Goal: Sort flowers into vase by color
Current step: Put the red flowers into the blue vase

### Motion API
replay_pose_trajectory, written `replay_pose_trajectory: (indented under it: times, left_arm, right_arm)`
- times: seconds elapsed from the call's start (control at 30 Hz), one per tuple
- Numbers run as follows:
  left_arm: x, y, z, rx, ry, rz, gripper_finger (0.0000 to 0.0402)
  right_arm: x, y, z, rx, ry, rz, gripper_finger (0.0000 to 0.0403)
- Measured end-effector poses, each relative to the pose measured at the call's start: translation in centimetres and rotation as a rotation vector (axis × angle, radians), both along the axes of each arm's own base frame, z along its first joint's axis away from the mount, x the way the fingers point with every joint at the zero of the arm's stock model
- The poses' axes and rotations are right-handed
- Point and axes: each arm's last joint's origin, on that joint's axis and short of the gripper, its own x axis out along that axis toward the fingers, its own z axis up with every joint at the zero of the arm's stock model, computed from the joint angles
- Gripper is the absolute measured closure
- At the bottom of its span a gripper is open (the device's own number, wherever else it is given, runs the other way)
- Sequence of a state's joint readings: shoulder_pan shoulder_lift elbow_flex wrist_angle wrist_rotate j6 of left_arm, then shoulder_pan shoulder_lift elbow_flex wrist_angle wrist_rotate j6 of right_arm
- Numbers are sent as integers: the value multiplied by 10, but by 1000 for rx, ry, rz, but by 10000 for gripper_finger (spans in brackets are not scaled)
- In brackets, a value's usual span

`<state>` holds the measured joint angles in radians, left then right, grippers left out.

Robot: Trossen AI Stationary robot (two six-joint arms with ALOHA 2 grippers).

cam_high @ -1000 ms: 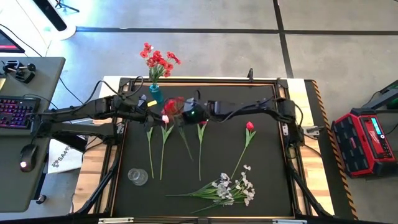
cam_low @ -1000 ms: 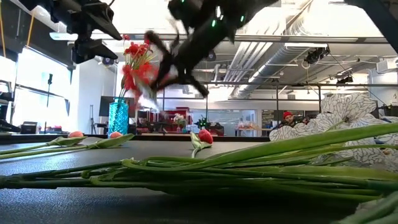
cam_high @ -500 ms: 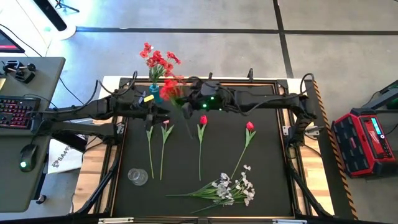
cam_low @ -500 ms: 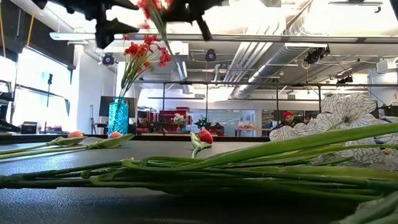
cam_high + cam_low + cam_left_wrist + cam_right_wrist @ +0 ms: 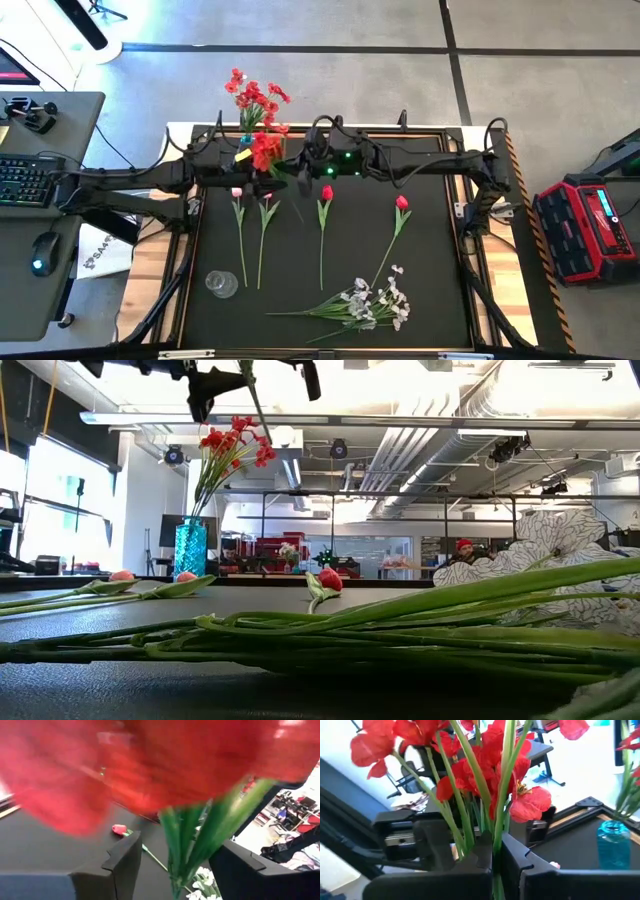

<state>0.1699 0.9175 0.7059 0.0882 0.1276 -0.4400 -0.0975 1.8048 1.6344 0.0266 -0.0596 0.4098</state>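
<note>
sorted so far: one red bunch in the blue vase [image 5: 248, 148] at the tabletop's far edge; in transit: second red bunch [image 5: 266, 150] just beside it, right gripper [image 5: 494, 851] clamped on its stems, left gripper [image 5: 172, 865] open around them; remaining: four tulips [image 5: 324, 193] mid-tabletop, white spray [image 5: 375, 300] and empty glass [image 5: 221, 284] near edge.

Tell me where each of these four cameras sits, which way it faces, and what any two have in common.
High view: overhead, straight down on the table; both arms meet near the blue vase.
Low view: tabletop height, level across white blossom stems toward the room; arms overhead.
Left wrist view: past the open left gripper at blurred red blooms.
Right wrist view: past the right gripper, shut on the red bunch.
Shared: both wrist views show that bunch.
</note>
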Motion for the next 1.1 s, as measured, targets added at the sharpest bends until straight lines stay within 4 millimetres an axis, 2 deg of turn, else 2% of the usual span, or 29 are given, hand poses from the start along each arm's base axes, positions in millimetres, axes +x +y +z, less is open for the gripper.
replay_pose_trajectory:
  times: [0.13, 0.33, 0.37, 0.57, 0.8, 0.93, 1.1]
  left_arm:
    - [1, 0, -1, -1, 4, 0, 247]
    - [1, -1, 0, 10, 2, -19, 376]
    - [1, -1, 0, 13, 3, -21, 387]
    - [-7, 1, 2, 63, 13, 55, 394]
    - [-47, 8, 15, 206, 33, 412, 397]
    - [-66, 15, 18, 318, 104, 659, 397]
    - [-75, 25, 20, 430, 169, 795, 397]
  right_arm:
    - [0, 1, 0, -15, 0, 27, 403]
    - [0, 2, 0, -13, 1, 92, 396]
    - [0, 2, -1, -12, 3, 93, 390]
    - [-12, 1, 5, 13, 71, 66, 313]
    - [-55, -6, 21, 102, 256, -172, 221]
    - [-69, -5, 26, 83, 307, -241, 204]
    - [-69, -1, 24, 95, 325, -244, 207]
